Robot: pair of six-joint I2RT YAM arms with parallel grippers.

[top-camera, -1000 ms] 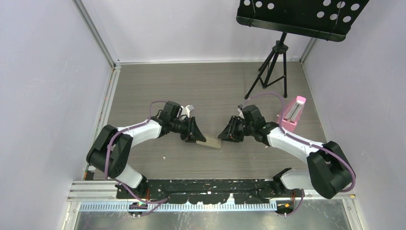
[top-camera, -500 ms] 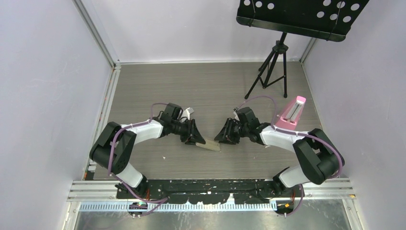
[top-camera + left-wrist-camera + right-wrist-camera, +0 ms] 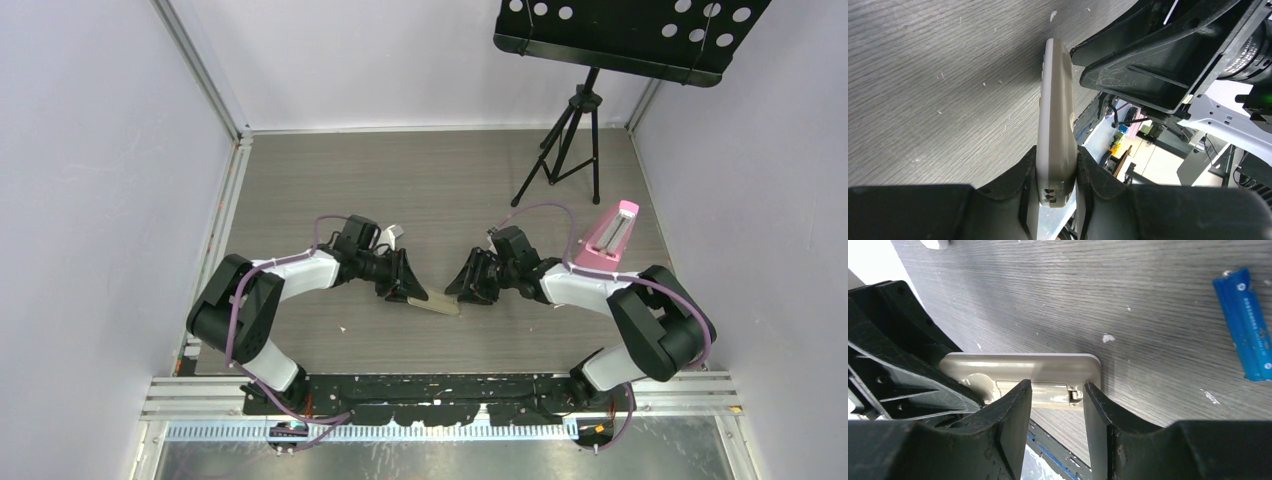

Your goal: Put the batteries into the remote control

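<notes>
My left gripper is shut on one end of the remote control, a slim tan-beige bar. In the left wrist view the remote control runs away from the left gripper, standing on its edge just above the table. My right gripper faces its other end. In the right wrist view the right gripper is open, and its fingers straddle a latch on the remote control without clamping it. A blue battery lies on the table to the right.
A pink wedge-shaped object stands at the right, behind the right arm. A black tripod music stand occupies the far right of the table. A small white piece lies behind the left gripper. Walls close in the table on three sides.
The right gripper has come down at the remote's free end and its jaws have spread wider. The left gripper and the remote have barely moved.
</notes>
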